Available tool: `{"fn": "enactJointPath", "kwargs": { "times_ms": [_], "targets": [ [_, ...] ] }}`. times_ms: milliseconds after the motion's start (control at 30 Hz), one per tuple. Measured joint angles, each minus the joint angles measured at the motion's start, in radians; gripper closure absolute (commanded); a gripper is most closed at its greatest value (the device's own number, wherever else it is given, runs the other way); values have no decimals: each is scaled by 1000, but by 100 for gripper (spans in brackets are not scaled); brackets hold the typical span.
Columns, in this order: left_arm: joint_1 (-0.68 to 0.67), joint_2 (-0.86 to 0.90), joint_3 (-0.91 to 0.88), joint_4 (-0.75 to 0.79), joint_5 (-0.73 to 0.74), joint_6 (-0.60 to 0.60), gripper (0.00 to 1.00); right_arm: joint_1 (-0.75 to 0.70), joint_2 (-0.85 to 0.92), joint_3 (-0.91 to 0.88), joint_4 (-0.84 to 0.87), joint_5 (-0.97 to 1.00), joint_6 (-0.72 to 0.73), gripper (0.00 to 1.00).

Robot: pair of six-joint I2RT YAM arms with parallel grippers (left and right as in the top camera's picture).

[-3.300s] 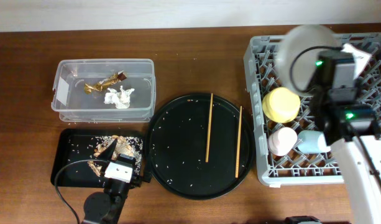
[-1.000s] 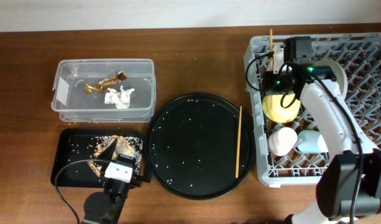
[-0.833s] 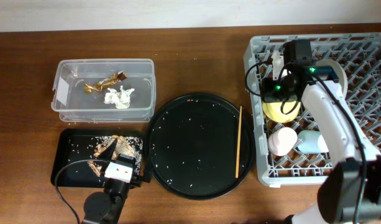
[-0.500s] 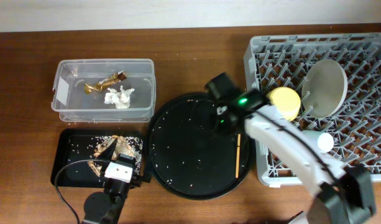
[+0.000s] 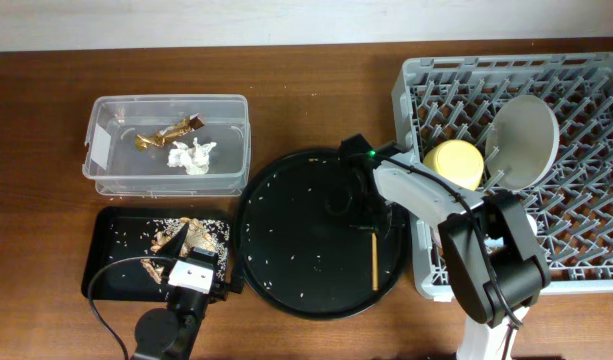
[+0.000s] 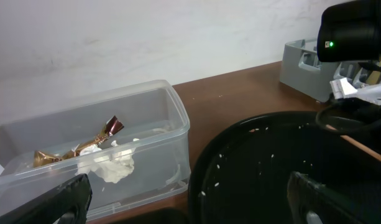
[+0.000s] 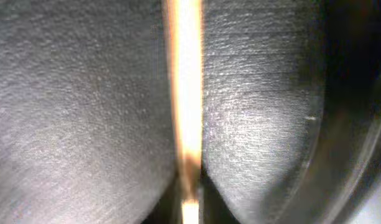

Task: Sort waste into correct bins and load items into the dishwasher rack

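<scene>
Hiding the chopstick (image 5: 374, 262) top, right pincer (image 5: 373, 224) clamps it.

Right arm (image 5: 426, 195) white shells, black joints, green LED; left arm (image 5: 166, 325) black, cabled

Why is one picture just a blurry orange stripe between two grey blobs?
Right wrist view: the camera sits very close, so the chopstick blurs into a glaring stripe against the grey-looking tray. Overhead view: sharp and evenly lit, showing that chopstick over the round tray. Left wrist view: tub sharp, dark fingers at the bottom edge blurred.
</scene>
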Motion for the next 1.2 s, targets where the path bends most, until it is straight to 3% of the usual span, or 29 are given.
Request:
{"fn": "enactJointPath", "kwargs": {
  "times_ms": [133,233,367,500,667,833,900,967,1000,1200],
  "targets": [
    [0,0,0,0,0,0,0,-2,-32,5,-31,-39,-48,96],
    [0,0,0,0,0,0,1,-32,-158,105,-38,-43,-116,96],
    [0,0,0,0,0,0,1,-214,-304,272,42,46,-269,96],
    [0,0,0,0,0,0,0,-373,-254,279,119,68,-391,94],
    [0,0,0,0,0,0,0,-381,-135,277,156,34,-435,58],
    [0,0,0,0,0,0,0,-381,-160,389,-13,-40,-440,53],
    [0,0,0,0,0,0,1,-377,-257,504,-143,-110,-436,47],
    [0,0,0,0,0,0,0,-348,-405,556,-223,-166,-434,21],
    [0,0,0,0,0,0,1,-320,-477,572,-246,-185,-439,2],
    [0,0,0,0,0,0,0,-106,-792,584,-370,-239,-434,2]
  ]
}}
